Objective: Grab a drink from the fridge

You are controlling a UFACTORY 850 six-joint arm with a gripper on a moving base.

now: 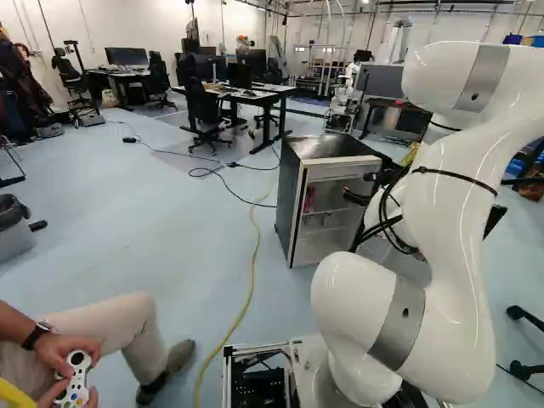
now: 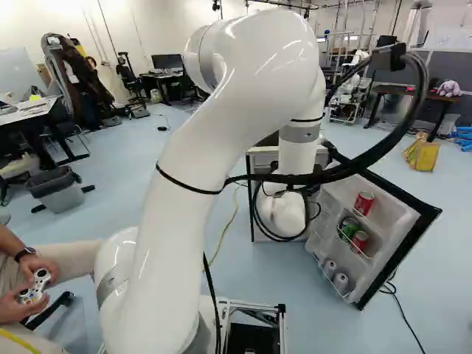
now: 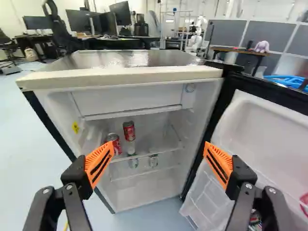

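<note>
- Facing the open fridge (image 3: 130,76), the gripper (image 3: 159,149) has its jaws spread, pinching nothing.
- Two red cans (image 3: 129,131) stand inside, just right of centre in the left base view; a skewed approach could topple them.
- Drifting sideways could snag the door (image 2: 402,236), at the right of the right base view.
- Yellow cable (image 1: 253,259) snakes through the left base view's lower middle.

Fridge top (image 3: 120,59) glossy; door liner (image 3: 269,137) smooth plastic; cans (image 3: 129,130) metal.
</note>
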